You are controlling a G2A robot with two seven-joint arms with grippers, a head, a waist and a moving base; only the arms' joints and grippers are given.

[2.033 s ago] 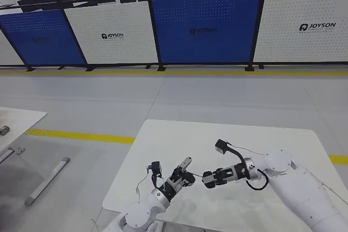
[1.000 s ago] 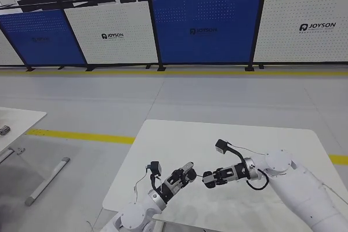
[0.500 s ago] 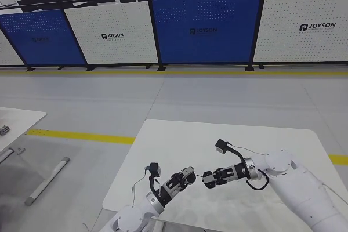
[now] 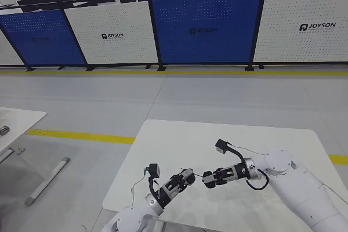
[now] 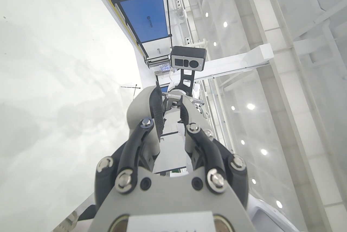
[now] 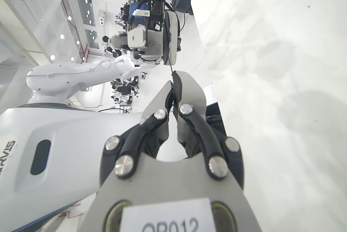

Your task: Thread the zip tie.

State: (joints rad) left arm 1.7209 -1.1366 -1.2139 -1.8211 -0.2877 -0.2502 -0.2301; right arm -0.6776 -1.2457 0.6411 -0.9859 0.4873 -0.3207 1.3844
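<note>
Top view: right gripper (image 4: 207, 178) and left gripper (image 4: 188, 174) face tip to tip, near but apart, above the white flat counter (image 4: 220, 136). Item: thin black plastic zip tie (image 6: 172, 70), pinched in the right jaws, which close on it. Long axis follows the line between the grippers, free end towards the left jaws, which stand narrowly apart. Status, judged: no closed loop visible; threading not yet done.
</note>
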